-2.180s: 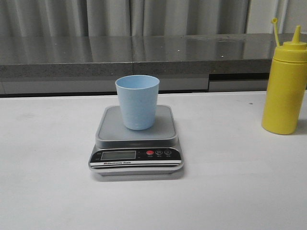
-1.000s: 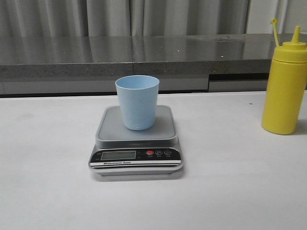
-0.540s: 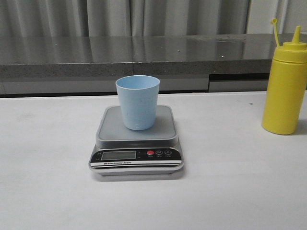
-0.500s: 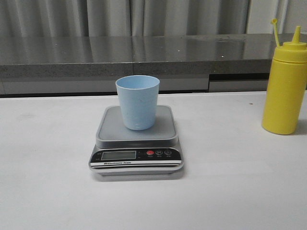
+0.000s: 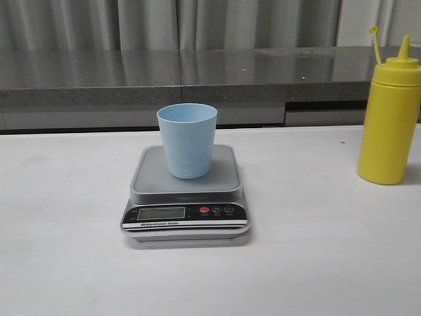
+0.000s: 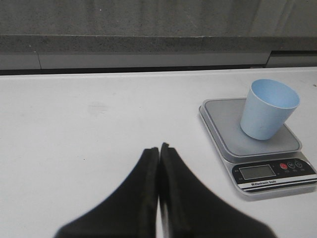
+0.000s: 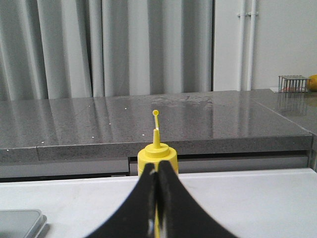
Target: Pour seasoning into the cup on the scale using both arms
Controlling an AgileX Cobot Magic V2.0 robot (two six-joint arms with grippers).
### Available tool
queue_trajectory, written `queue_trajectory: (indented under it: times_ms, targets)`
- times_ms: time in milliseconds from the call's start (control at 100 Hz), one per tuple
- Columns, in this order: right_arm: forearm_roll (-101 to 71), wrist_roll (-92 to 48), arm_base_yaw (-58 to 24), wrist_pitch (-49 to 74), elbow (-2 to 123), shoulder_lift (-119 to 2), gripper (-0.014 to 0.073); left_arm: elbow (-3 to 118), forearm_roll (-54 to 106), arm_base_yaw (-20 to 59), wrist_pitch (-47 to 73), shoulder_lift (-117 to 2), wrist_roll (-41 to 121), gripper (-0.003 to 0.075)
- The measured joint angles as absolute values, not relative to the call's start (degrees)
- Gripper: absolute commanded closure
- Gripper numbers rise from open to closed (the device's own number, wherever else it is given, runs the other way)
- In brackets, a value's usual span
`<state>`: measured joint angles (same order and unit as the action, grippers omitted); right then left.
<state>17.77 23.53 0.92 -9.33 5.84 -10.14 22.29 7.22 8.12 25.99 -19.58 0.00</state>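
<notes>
The pale blue cup (image 5: pixel 187 139) stands upright on the silver-grey scale (image 5: pixel 186 214) in the middle of the white table; both also show in the left wrist view, the cup (image 6: pixel 268 109) on the scale (image 6: pixel 257 144). The yellow seasoning bottle (image 5: pixel 388 118) stands at the table's right side. Neither gripper shows in the front view. My left gripper (image 6: pixel 159 147) is shut and empty over bare table, apart from the scale. My right gripper (image 7: pixel 158 167) is shut and empty, with the seasoning bottle (image 7: pixel 157 152) straight beyond its tips.
A grey stone counter (image 5: pixel 197 76) runs along the far edge of the table, with curtains behind. A small wire rack (image 7: pixel 292 83) sits on the counter far to the right.
</notes>
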Motion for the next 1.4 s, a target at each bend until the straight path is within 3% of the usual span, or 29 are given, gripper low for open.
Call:
queue_trajectory:
  times_ms: [410, 1400]
  targets:
    - [2.05, 9.57, 0.92, -1.1, 0.59, 0.23, 0.0661, 22.29, 7.22, 8.12, 25.99, -19.58, 0.0, 0.0741]
    - [1.45, 8.81, 0.92, 0.3, -1.57, 0.58, 0.0661, 22.24, 7.22, 8.12, 25.99, -19.58, 0.0, 0.0741]
